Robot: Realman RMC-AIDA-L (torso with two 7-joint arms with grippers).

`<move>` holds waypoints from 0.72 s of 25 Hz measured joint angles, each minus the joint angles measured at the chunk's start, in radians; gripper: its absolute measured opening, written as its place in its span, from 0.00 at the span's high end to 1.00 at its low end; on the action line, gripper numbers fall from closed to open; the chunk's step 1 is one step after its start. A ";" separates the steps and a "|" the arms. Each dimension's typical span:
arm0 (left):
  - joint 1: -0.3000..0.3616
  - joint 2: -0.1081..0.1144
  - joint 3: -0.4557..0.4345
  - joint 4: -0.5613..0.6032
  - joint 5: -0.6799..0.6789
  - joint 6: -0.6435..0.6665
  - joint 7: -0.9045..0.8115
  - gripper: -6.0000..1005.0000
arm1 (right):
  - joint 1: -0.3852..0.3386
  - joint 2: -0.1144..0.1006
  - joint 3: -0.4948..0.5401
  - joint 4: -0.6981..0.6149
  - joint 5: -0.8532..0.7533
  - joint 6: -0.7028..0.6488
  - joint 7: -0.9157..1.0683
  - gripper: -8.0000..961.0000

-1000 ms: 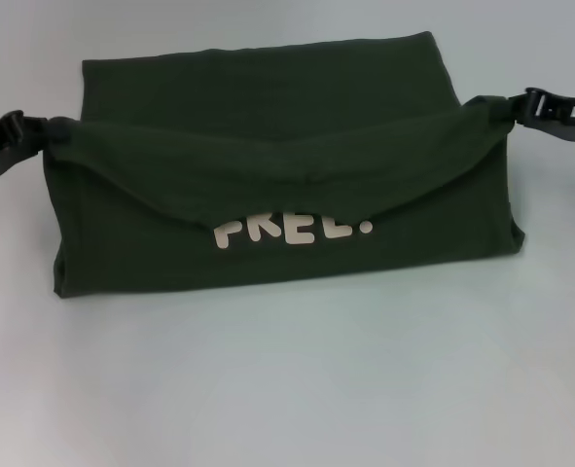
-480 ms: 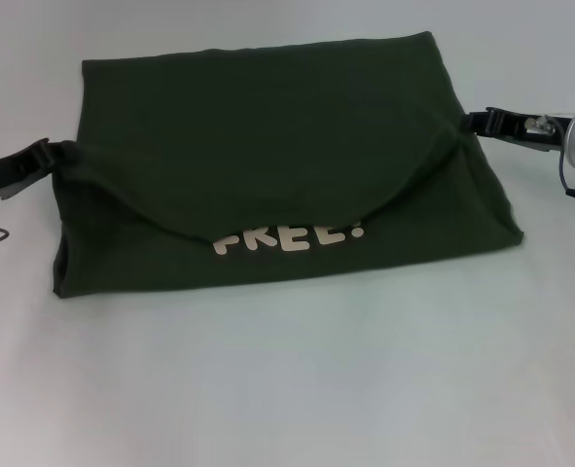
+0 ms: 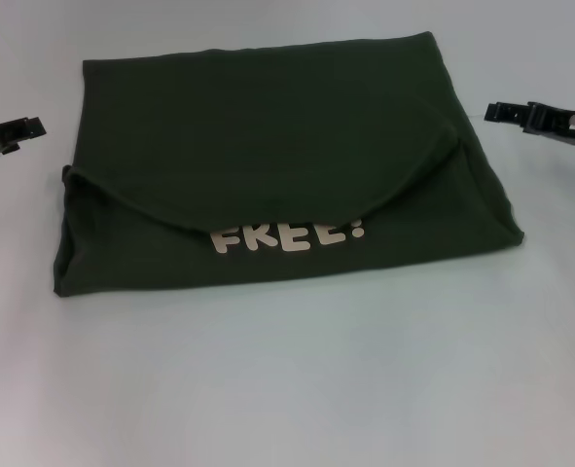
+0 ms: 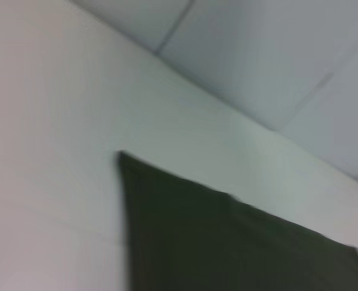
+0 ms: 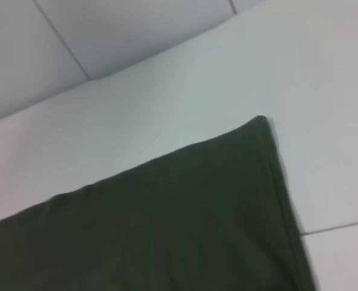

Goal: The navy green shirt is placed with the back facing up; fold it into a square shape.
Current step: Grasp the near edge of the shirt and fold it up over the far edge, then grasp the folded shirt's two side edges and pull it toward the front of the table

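The navy green shirt (image 3: 277,175) lies folded on the white table (image 3: 297,379), its top flap drooping over pale letters (image 3: 289,234) near the front edge. The left gripper (image 3: 24,128) hovers at nine o'clock of the shirt, just clear of the cloth; the right gripper (image 3: 506,112) sits at two o'clock, also apart. Both hold nothing; whether their fingers are spread cannot be told.

The navy green shirt (image 3: 268,180) lies folded mid-table (image 3: 287,389), its far layer overlapping the near one. The left gripper (image 3: 29,126) sits apart at its left, the right gripper (image 3: 496,111) apart at its right.
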 joint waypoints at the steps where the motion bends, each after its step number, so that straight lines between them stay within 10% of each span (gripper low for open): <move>1: 0.012 0.012 0.006 0.012 0.002 0.067 0.014 0.66 | -0.015 -0.006 -0.001 -0.019 0.018 -0.051 -0.011 0.34; 7: 0.095 0.007 0.142 0.095 0.006 0.286 0.059 0.44 | -0.087 -0.052 -0.001 -0.047 0.079 -0.320 -0.104 0.14; 18: 0.130 -0.031 0.290 0.122 0.007 0.219 0.061 0.23 | -0.156 -0.096 -0.003 -0.052 0.075 -0.417 -0.143 0.14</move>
